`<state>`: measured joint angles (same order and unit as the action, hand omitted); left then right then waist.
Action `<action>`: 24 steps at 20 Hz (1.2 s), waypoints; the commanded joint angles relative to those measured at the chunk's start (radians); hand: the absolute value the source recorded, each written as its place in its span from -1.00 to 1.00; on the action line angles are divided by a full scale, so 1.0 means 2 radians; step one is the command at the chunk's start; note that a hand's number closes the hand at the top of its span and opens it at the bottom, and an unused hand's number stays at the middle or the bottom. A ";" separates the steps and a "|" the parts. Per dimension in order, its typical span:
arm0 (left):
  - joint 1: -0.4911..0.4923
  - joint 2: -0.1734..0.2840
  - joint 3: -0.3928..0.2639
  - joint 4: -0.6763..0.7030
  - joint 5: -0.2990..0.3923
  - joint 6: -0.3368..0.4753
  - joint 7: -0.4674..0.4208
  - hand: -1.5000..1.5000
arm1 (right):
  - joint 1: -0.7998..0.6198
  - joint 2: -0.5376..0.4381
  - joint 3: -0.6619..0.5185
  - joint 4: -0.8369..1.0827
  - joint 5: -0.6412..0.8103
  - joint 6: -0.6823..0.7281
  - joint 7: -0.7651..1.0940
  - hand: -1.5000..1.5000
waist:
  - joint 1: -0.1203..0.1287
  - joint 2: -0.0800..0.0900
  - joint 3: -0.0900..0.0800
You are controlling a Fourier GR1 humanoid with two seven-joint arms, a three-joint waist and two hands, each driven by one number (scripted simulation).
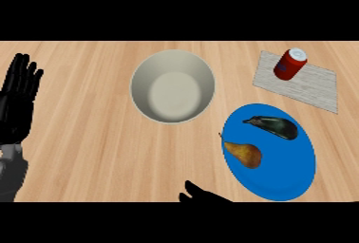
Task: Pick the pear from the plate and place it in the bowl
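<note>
On the blue plate (pixel 280 182), toward its left rim, lies the pear (pixel 244 154), an eggplant (pixel 275 126) beside it. Left and farther back stands the beige bowl (pixel 172 86). A red can (pixel 289 63) stands on a grey mat (pixel 314 89). Right hand (pixel 200 194) barely shows at the bottom edge, its state unclear; left hand (pixel 17 97) rests flat-fingered at the left edge.

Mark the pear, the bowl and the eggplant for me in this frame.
pear (pixel 245 154): head view, on its wide lower body, at the blue plate's left side.
bowl (pixel 173 90): head view, on its inner bottom.
eggplant (pixel 275 126): head view, mid-length on its dark skin.
</note>
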<state>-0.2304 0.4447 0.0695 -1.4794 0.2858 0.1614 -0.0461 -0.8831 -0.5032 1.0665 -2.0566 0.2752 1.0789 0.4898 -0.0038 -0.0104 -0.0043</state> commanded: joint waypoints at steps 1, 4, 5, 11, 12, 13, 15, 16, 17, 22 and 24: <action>-0.003 -0.009 -0.003 0.006 -0.009 0.009 0.001 0.00 | -0.044 0.016 -0.001 0.014 -0.035 0.108 0.037 -1.00 | -0.003 0.000 0.000; 0.003 -0.008 0.004 -0.001 -0.004 0.001 -0.004 0.00 | -0.053 0.030 -0.020 0.054 -0.055 0.126 0.050 -1.00 | 0.000 0.002 0.001; -0.007 0.000 0.016 0.033 0.004 -0.023 -0.025 0.00 | -0.047 0.042 -0.017 0.051 -0.055 0.125 0.068 -1.00 | -0.004 0.002 0.001; -0.018 0.006 0.024 0.023 0.006 -0.028 0.005 0.00 | -0.014 0.051 0.015 0.061 -0.022 0.118 0.087 -1.00 | 0.000 0.004 0.002; 0.009 -0.009 0.013 -0.009 -0.006 -0.015 -0.004 0.00 | -0.031 0.067 -0.012 0.081 -0.036 0.138 0.082 -1.00 | 0.004 0.003 0.002; -0.021 0.003 0.024 0.031 -0.003 -0.030 -0.012 0.00 | -0.041 0.032 -0.008 0.097 -0.007 0.119 0.038 -1.00 | 0.007 0.007 0.002; 0.023 -0.024 0.005 -0.019 -0.015 -0.013 -0.018 0.00 | -0.022 0.052 0.001 0.088 0.012 0.117 0.058 -1.00 | 0.008 0.005 0.002; -0.010 -0.007 0.019 0.014 -0.004 -0.027 -0.001 0.00 | 0.009 0.039 0.031 0.077 0.028 0.105 0.066 -1.00 | 0.004 0.006 0.002; -0.025 -0.023 0.000 -0.004 -0.017 -0.002 0.025 0.00 | -0.014 0.046 0.027 0.111 0.036 0.103 0.042 -1.00 | 0.008 0.007 0.003; -0.009 -0.038 -0.002 0.010 -0.033 -0.014 -0.013 0.00 | -0.005 0.024 0.034 0.124 0.096 0.069 -0.018 -1.00 | 0.009 0.008 0.003; -0.033 -0.039 0.006 0.021 -0.033 -0.006 -0.002 0.00 | -0.007 -0.006 0.049 0.116 0.124 0.050 -0.049 -1.00 | 0.007 0.008 0.003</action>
<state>-0.2620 0.3935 0.0905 -1.4582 0.2434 0.1306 -0.0529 -0.8935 -0.4810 1.1407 -1.8469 0.4400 1.2116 0.4900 0.0123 0.0042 0.0007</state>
